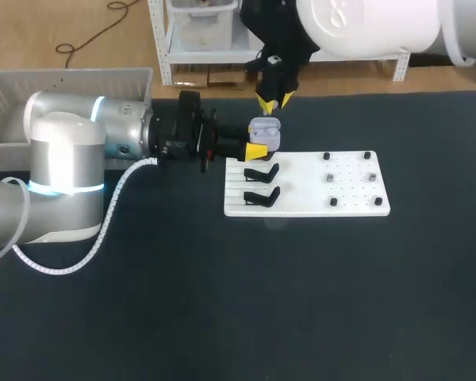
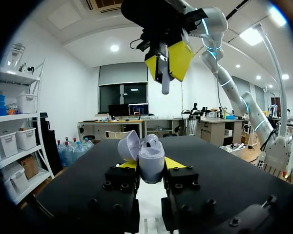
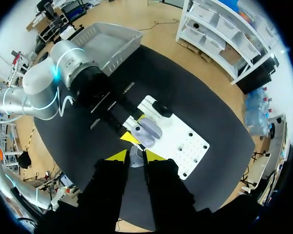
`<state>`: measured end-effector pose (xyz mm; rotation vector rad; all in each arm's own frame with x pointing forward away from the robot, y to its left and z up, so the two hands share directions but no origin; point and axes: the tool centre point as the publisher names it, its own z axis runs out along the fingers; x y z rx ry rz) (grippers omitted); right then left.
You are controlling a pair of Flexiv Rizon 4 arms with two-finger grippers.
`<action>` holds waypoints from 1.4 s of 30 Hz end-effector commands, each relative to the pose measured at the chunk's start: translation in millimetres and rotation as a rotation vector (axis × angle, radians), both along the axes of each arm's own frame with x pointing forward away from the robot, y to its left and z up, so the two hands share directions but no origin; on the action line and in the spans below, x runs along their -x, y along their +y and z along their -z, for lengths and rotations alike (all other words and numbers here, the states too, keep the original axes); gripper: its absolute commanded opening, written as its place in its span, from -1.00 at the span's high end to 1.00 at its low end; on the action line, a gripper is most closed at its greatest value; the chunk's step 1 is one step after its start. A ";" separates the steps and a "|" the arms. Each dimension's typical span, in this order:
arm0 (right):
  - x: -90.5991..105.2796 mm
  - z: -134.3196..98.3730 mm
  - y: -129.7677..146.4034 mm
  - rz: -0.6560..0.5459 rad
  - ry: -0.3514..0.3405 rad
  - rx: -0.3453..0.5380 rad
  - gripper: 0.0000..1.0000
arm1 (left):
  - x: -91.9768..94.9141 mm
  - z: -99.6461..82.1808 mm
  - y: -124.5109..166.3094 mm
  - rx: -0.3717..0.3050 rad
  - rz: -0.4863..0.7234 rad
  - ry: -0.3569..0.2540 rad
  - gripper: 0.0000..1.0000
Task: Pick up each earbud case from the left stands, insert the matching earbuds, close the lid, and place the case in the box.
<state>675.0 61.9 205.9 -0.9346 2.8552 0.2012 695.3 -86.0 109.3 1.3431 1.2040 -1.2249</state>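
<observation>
holding arm: the left arm [image 1: 71,151] comes in from the left and lies level over the black table [image 1: 222,302], its wrist pointing to the right.
left gripper: the left gripper [image 1: 260,140] has its yellow fingertips [image 2: 128,165] pressed on two sides of the pale lilac plastic earbud case [image 1: 264,132], pinching it.
case: it is held just above the far left corner of the white flat board [image 1: 301,200], clear of the stands; its rounded lid [image 2: 129,145] is swung open to one side.
right arm: the right arm [image 1: 365,28] comes down from the far right, with its wrist turned so the fingers point straight down.
right gripper: the right gripper [image 1: 272,101] hangs directly above the open case, near it but apart; its tips are drawn close together, pinching a small pale earbud [image 2: 164,80] whose stem sticks out below them.
right wrist view: the case [image 3: 147,134] sits just ahead of the right gripper [image 3: 136,156].
stands: two black stands [image 1: 262,172] sit bare on the board's left part, one behind the other.
pegs: small dark pegs [image 1: 327,156] dot the board's right part.
box: a white slatted plastic basket [image 1: 71,83] stands at the far left of the table, well apart from the case.
</observation>
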 end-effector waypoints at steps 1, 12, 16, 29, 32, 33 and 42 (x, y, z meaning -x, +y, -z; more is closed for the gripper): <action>-6.5 4.3 5.8 0.014 0.010 0.014 1.00 | 0.3 0.9 0.0 0.003 -0.002 -0.002 1.00; -4.1 17.8 14.9 0.051 -0.008 0.070 1.00 | 0.3 0.9 0.0 0.003 -0.002 -0.002 1.00; -3.7 24.9 14.2 0.066 0.003 0.078 1.00 | 0.3 0.9 0.0 0.003 -0.002 -0.002 1.00; -5.6 35.2 13.7 0.094 0.024 0.077 1.00 | 0.3 0.9 0.0 0.003 -0.002 -0.002 1.00; -5.4 37.1 14.9 0.093 0.029 0.077 1.00 | 0.3 0.9 0.0 0.003 -0.002 -0.002 1.00; -5.4 37.7 15.1 0.094 0.032 0.077 1.00 | 0.3 0.9 0.0 0.003 -0.002 -0.002 1.00; -6.0 42.1 13.6 0.103 0.045 0.079 1.00 | 0.3 0.9 0.0 0.003 -0.002 -0.002 1.00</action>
